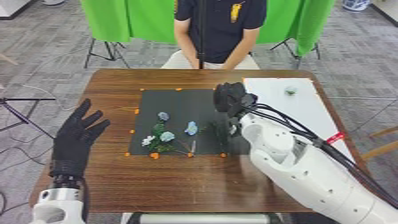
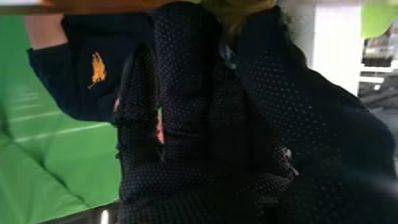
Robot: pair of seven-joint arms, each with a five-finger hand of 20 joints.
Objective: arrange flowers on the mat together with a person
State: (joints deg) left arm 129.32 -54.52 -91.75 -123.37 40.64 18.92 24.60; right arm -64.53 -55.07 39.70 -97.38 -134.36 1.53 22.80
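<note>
text: none legible | labels, brands: none legible | numbers, signs: none legible

Glossy brown wooden table [image 1: 178,192], matt black mat [image 1: 187,105], draped green cloth [image 1: 142,20]

Passage across the far left part of the black mat [image 1: 180,100], blue and white flowers [image 1: 167,136] obstructing its near left part, right hand [image 1: 231,98] and forearm [image 1: 277,144] barring its right side, lane between left hand [image 1: 73,146] and mat.
</note>
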